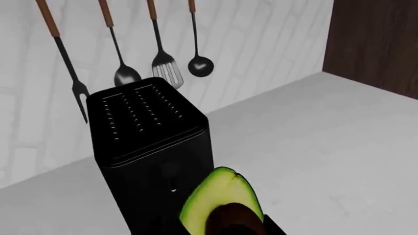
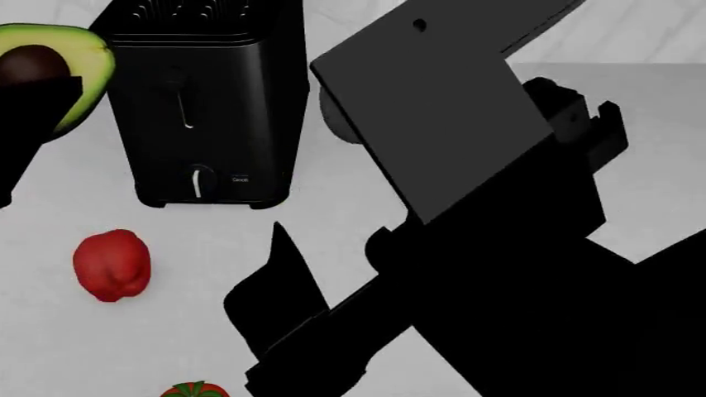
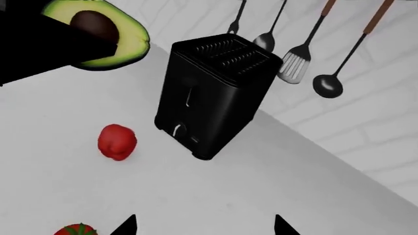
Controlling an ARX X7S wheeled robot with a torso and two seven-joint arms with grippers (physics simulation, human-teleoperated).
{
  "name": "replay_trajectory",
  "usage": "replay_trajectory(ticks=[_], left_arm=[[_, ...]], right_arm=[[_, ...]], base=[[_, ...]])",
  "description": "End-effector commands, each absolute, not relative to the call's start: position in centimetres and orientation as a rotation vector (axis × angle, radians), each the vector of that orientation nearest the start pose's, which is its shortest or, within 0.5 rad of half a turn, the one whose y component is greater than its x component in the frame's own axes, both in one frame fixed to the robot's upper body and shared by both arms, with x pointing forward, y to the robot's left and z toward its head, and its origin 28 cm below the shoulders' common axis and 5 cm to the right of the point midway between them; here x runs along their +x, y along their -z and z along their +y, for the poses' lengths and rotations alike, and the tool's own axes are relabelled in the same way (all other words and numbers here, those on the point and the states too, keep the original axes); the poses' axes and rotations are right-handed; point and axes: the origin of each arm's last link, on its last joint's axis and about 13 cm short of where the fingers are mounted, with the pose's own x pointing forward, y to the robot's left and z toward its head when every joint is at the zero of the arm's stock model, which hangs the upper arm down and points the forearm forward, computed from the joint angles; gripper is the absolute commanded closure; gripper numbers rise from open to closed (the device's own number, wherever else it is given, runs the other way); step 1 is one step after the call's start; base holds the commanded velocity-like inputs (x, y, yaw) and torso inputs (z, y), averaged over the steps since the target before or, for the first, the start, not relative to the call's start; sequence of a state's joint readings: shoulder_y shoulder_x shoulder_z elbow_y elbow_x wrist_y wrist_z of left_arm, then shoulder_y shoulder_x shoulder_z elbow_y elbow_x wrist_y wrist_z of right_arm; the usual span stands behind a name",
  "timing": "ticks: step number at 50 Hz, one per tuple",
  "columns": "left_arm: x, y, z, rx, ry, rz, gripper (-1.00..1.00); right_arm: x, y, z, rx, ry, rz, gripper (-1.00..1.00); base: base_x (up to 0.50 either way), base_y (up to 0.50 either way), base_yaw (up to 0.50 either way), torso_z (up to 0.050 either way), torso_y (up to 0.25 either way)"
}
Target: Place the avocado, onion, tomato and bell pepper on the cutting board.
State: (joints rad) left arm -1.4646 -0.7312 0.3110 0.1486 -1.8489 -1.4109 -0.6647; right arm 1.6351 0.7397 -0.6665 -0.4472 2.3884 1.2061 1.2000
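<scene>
My left gripper [image 1: 222, 229] is shut on the halved avocado [image 1: 219, 203] and holds it in the air next to the black toaster. The avocado also shows in the head view [image 2: 61, 50] and in the right wrist view [image 3: 107, 32], with the left gripper [image 2: 28, 103] below it. The red bell pepper [image 2: 111, 265] lies on the white counter in front of the toaster; it shows in the right wrist view too [image 3: 117, 142]. The tomato [image 2: 195, 389] sits nearer to me at the frame edge, also in the right wrist view [image 3: 75, 230]. My right gripper [image 3: 203, 226] is open and empty above the counter. The onion and cutting board are out of view.
A black toaster [image 2: 204, 99] stands at the back of the white counter [image 2: 132, 347]. Several utensils [image 1: 163, 63] hang on the white brick wall behind it. A dark wooden panel [image 1: 375, 44] bounds the counter's far end. My right arm [image 2: 474, 207] hides the counter's right side.
</scene>
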Motion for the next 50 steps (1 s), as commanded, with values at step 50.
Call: replay_trajectory(ticks=[50], left_arm=[[23.6,-36.0,26.7,0.155,0.490,0.128,1.00]], right_arm=[[19.0,-33.9,-6.6,-0.264,-0.850,0.486,-1.00]], base=[[0.00,0.00,0.00,0.000,0.000]])
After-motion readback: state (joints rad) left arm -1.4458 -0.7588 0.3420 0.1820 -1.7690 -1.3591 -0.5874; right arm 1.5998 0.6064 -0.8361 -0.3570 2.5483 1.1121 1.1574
